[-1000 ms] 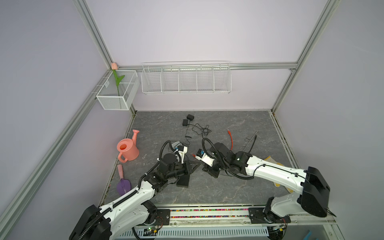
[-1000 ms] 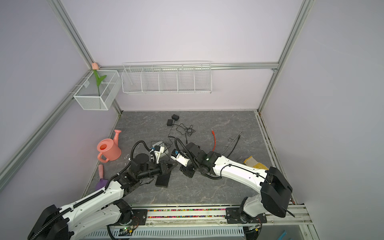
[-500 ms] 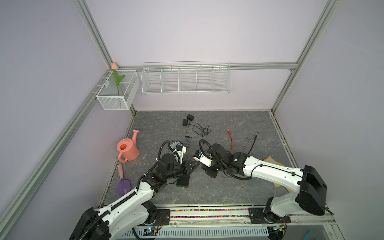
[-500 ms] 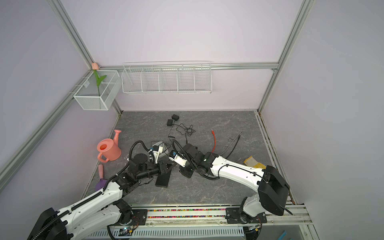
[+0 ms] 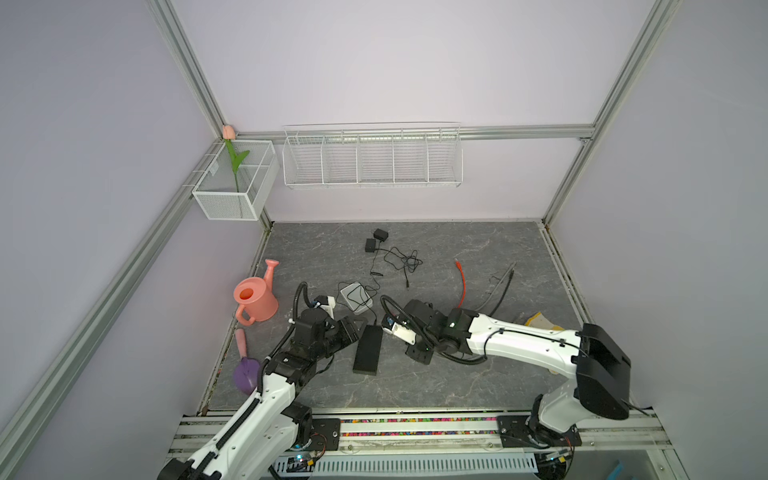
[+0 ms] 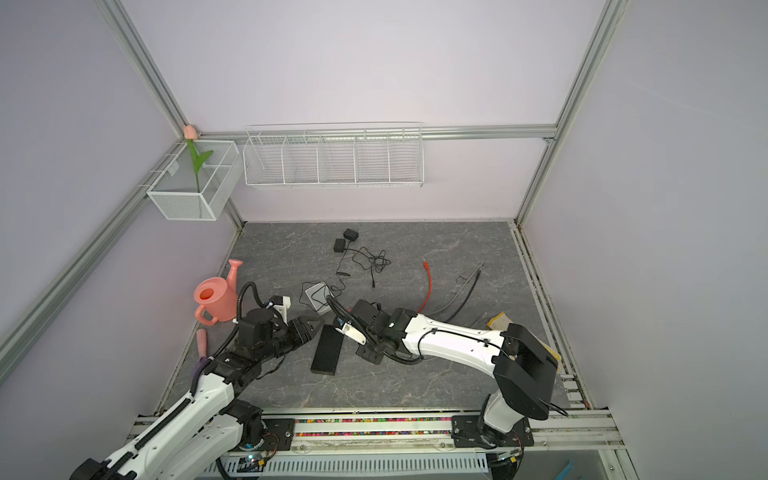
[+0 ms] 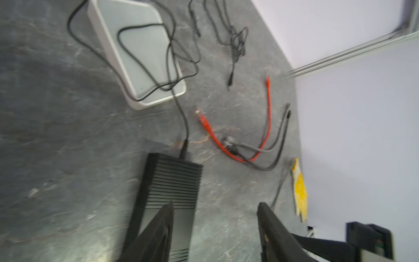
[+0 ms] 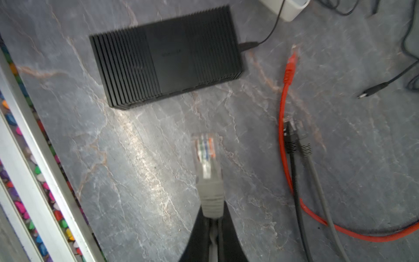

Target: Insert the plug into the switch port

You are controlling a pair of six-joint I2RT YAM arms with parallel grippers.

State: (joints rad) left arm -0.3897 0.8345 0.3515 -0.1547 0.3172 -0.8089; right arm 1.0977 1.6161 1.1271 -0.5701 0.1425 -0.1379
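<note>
Left gripper point(image 7: 215, 206) opened since a second ago, jaws now apart at switch point(image 7: 167, 181) end, holding nothing. Right gripper point(image 8: 213, 217) closed meanwhile; we note it clamped on plug point(image 8: 207, 158) boot. Plug hangs near switch, not touching. We cannot make out port. We judge pickup done; alignment and insertion left.

Nothing can be read in any view. The flat black ribbed plastic switch box point(image 8: 167, 56) bears a faint embossed mark at the middle of its smooth top band, shown in the right wrist view, but it is too blurred to make out.
</note>
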